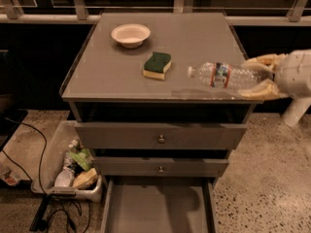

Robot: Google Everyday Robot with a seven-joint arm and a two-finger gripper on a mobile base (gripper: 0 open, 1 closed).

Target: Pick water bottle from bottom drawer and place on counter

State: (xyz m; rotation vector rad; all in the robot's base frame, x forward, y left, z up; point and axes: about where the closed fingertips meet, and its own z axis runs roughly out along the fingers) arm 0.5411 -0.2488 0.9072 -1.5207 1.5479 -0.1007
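Looks like the placing step: the gripper (256,76) is at the right, fingers clamped on the water bottle (224,75), held sideways just over the bench's (194,38) front right corner. Bottom drawer (160,208) hangs open. Next: lower gently, then release.

lab-like | terrazzo floor (272,178), cables (43,147), drawer cabinet (121,136) | pincer (253,77) grips water bottle (218,75) at counter (194,38) edge
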